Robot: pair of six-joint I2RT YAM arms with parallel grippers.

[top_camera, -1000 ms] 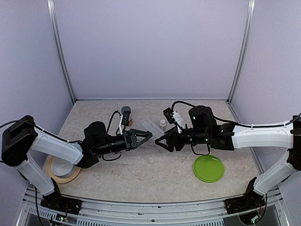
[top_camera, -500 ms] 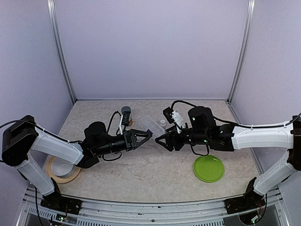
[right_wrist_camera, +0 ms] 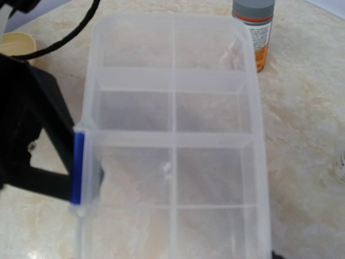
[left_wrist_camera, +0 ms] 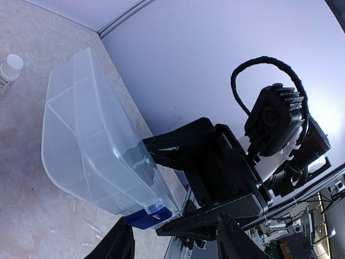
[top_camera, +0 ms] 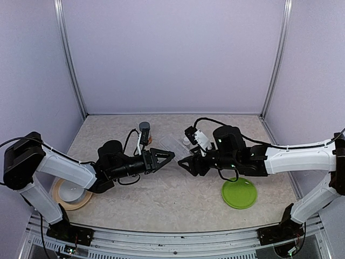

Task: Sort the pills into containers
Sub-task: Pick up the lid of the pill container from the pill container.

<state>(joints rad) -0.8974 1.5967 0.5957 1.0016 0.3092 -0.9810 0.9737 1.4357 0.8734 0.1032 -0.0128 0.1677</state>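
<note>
The clear bottle (top_camera: 144, 131) with gray cap and white-and-orange label stands upright on the counter (top_camera: 178, 202), toward the back. It is at about 10 o'clock from a clear compartment box (top_camera: 171, 143). The small white-capped vial (left_wrist_camera: 9, 67) also stands upright, just beside the box at its 3 o'clock in the top view, where the right arm partly hides it.

The box is tilted, with its open face turned toward the right wrist camera. The right tool (top_camera: 183, 164) is clamped on the end of the box away from the bottle, one finger on each long side. The left tool (top_camera: 167, 156) has its fingers apart, on either side of the blue latch (left_wrist_camera: 148, 218) on the box's long edge. Whether they touch it I cannot tell.

A green plate (top_camera: 239, 193) lies flat at 4 o'clock from the box, well apart. A white bowl (top_camera: 68, 190) sits on a tan plate (top_camera: 82, 204) at 8 o'clock, by the left arm.
</note>
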